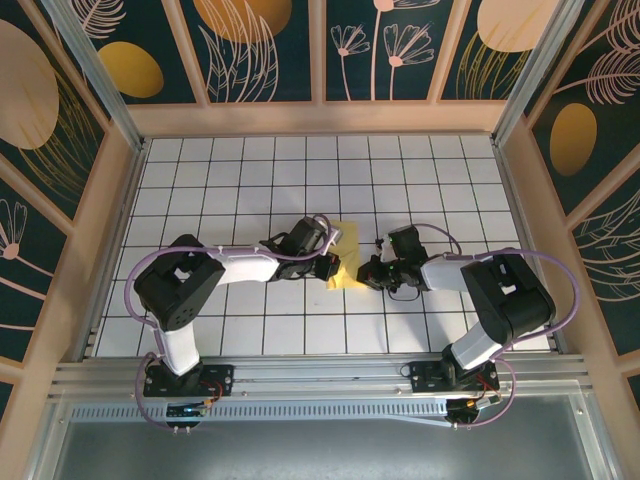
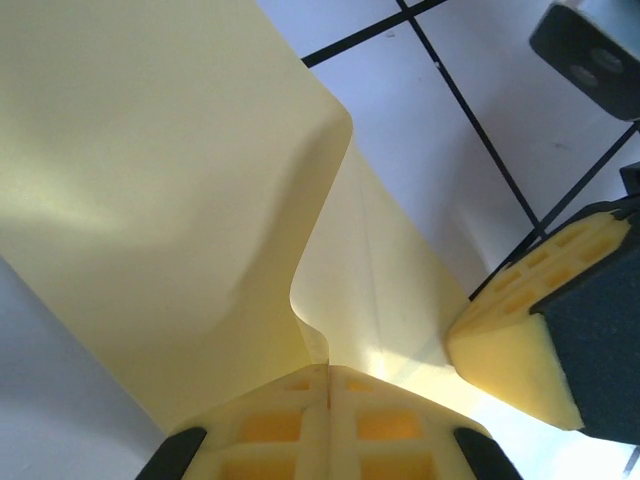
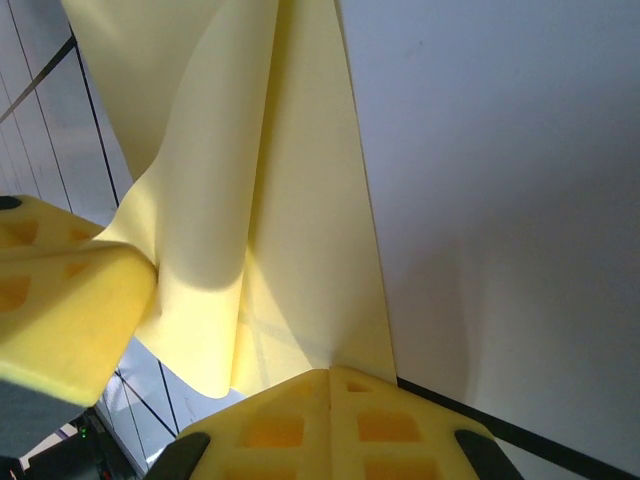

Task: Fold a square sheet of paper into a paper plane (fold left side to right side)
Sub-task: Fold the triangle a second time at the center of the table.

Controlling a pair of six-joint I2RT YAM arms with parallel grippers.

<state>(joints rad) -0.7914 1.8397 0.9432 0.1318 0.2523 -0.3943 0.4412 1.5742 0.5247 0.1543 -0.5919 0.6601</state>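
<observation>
the left gripper [image 2: 328, 378] and right gripper [image 3: 330, 375] are both pinching the square sheet of paper [image 1: 348, 240] at the middle of the frame; the left should be carrying its flap rightward, aligning edges before creasing.

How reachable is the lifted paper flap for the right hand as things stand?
Likely yes. The right hand, shut, sits at the edge of the paper with the flap right ahead. The left hand, seemingly pinching it, is beside the path, not across.
</observation>
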